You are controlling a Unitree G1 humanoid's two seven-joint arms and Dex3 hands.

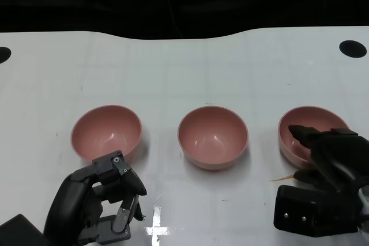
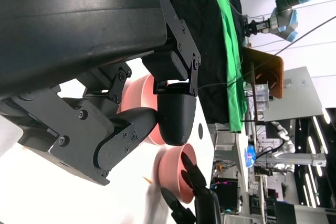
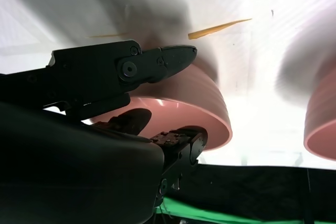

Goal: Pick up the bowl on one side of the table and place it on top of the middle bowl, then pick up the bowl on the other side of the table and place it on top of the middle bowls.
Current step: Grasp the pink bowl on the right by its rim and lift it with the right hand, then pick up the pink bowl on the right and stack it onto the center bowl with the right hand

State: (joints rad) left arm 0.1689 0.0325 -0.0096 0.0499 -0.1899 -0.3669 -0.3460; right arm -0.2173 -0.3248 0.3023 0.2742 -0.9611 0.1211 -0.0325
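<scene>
Three pink bowls sit upright in a row. The left bowl, middle bowl and right bowl stand apart.

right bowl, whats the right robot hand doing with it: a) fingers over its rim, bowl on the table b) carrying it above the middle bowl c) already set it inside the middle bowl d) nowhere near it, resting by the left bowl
a: in the head view the right robot hand reaches over the near rim of the right bowl, which sits on the table apart from the middle bowl; the right wrist view shows fingers on both sides of the rim.
</scene>
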